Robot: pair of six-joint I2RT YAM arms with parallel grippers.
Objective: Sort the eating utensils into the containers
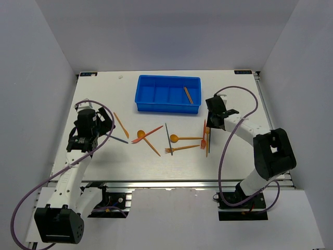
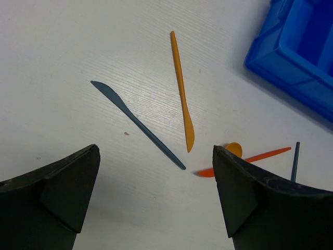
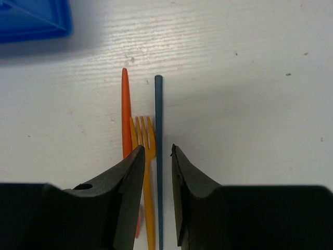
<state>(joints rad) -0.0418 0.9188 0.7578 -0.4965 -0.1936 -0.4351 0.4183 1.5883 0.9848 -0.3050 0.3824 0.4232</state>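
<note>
The blue tray [image 1: 168, 107] stands at the back centre, with one orange stick [image 1: 188, 95] in its rightmost compartment. Utensils lie in front of it on the white table. My left gripper [image 1: 107, 125] is wide open and empty [image 2: 156, 151], just short of a dark blue knife [image 2: 138, 122] and an orange knife [image 2: 182, 94]. My right gripper [image 1: 210, 124] hovers with its jaws a narrow gap apart [image 3: 157, 150] over an orange fork [image 3: 145, 135], a red-orange fork [image 3: 125, 112] and a dark blue stick [image 3: 158, 120]. It grips nothing.
Between the arms lie an orange spoon [image 1: 140, 134] with a red-orange knife [image 1: 150, 133] across its handle, a dark blue stick [image 1: 168, 138], a second orange spoon [image 1: 174, 138] and an orange fork [image 1: 179, 149]. The tray corner shows in the right wrist view [image 3: 34, 21].
</note>
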